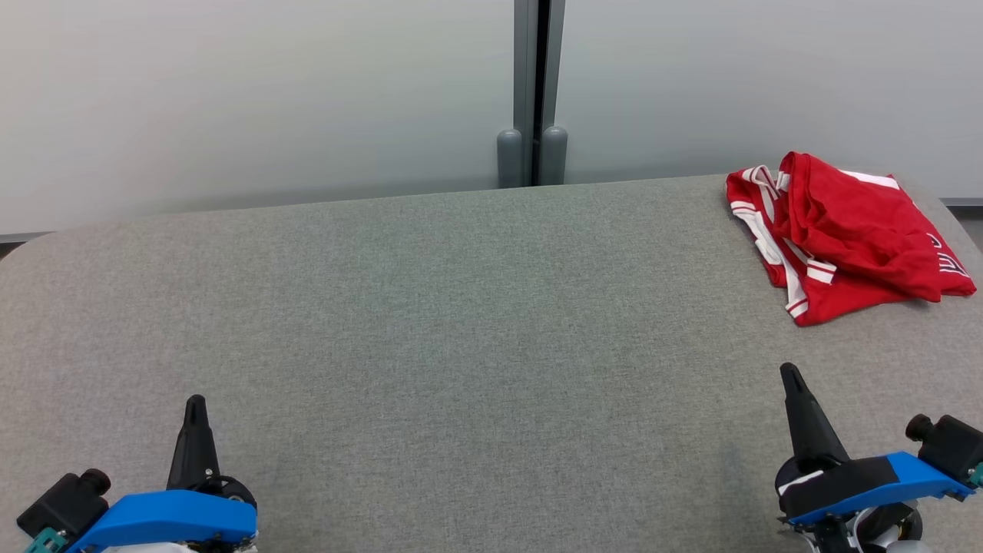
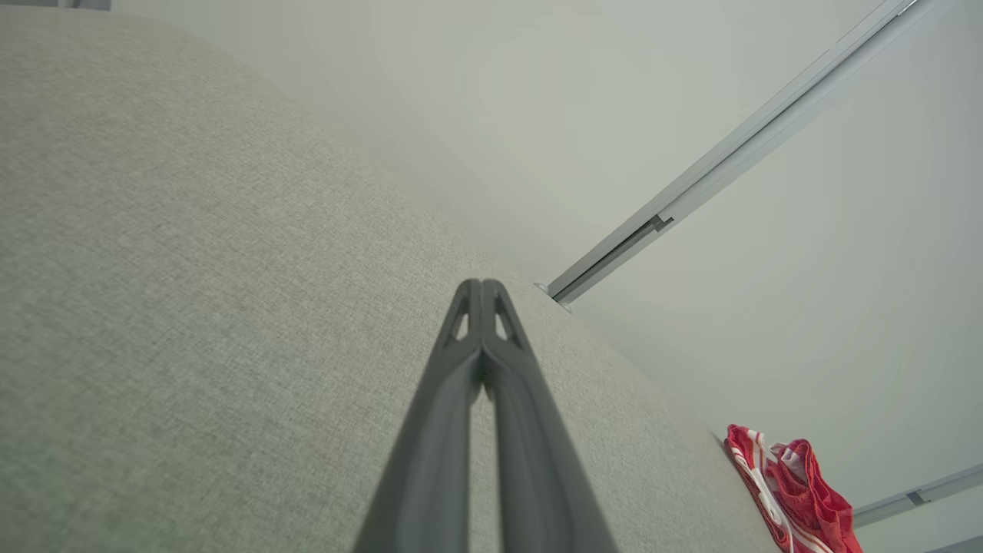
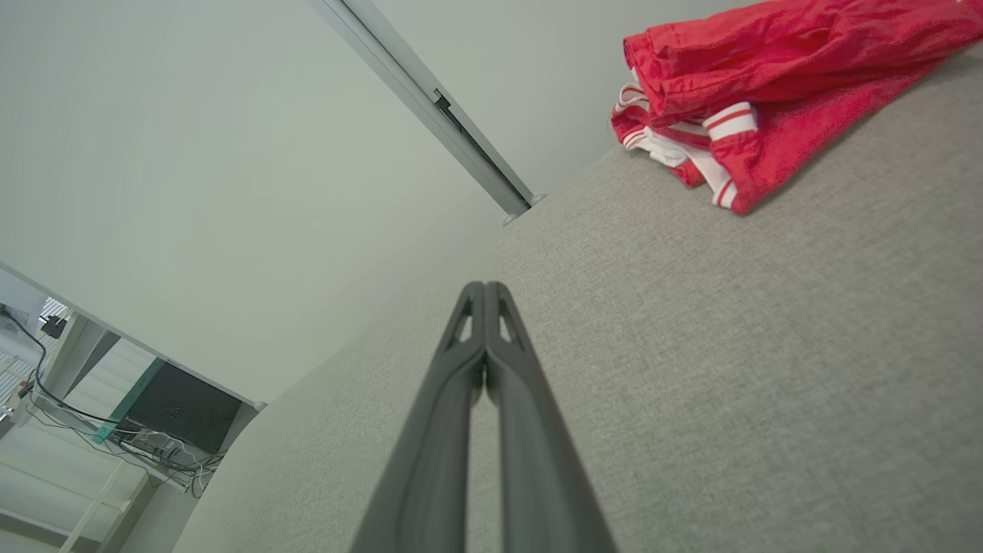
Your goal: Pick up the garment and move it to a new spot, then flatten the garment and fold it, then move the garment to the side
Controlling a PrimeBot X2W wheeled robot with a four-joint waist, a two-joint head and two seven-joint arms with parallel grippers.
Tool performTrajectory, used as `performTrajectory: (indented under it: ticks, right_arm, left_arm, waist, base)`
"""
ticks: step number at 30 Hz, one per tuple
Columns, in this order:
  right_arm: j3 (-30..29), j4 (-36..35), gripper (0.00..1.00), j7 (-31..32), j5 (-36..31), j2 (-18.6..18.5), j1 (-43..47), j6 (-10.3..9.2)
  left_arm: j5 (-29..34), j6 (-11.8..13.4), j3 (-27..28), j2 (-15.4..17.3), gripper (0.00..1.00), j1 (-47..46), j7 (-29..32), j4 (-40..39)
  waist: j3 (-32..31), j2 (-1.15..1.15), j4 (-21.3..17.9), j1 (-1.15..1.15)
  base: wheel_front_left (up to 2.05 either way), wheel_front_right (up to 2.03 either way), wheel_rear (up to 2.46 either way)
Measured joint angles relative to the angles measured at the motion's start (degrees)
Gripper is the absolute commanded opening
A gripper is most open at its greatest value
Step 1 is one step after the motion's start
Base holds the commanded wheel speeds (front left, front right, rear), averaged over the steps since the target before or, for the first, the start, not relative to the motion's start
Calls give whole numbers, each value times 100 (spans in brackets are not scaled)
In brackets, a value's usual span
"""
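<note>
Red garment (image 1: 845,238), crumpled, far right of table (image 1: 430,322).
Looks soft, light; suits pinch at striped hem (image 1: 799,306); left gripper (image 1: 196,401), right gripper (image 1: 789,370) clenched empty.

Garment (image 1: 845,238) lies on desk (image 1: 461,322), far corner, 2 o'clock from desk centre. Left gripper (image 1: 196,403) over near edge at 7 o'clock, right gripper (image 1: 789,372) at 5 o'clock. Garment lies beyond right gripper, well apart. Partition post (image 1: 531,92) stands behind desk at 12 o'clock.
</note>
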Motion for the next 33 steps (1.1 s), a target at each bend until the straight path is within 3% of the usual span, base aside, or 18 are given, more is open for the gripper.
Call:
performTrajectory:
  ticks: [33]
  right_arm:
    - [-186,82,0,366,2282,0,-65,0]
  left_arm:
    - [-2157,-68,135,-102,0,-217,547,-15]
  waist:
    - [-63,0,113,0]
  base:
    - [0,0,0]
